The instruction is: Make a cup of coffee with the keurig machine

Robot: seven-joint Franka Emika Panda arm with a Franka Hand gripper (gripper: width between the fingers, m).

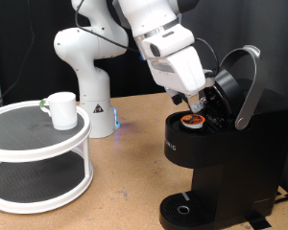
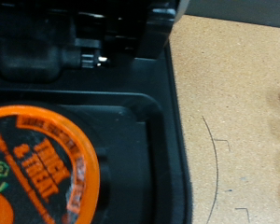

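Readable text is scarce. pod [image 2: 37,173] lid, orange, in the wrist view: dark print curving along the rim, blurred; centre reads "TRICK & TREAT". keurig machine [image 1: 216,153]: white vertical logo on the front in the exterior view, too small to read. robot base [image 1: 98,110]: small dark triangular warning sign, details illegible. No numbers legible anywhere.

Gripper [image 1: 196,99] fingertips visible in front of raised lid of keurig machine [image 1: 221,153]; jaws wide open. Machine cut by exterior view's right and bottom edges. Orange pod [image 2: 37,168] cropped in wrist view, lettering readable. Cup [image 1: 60,109] mark too small to read. Arm's upper links out of frame.
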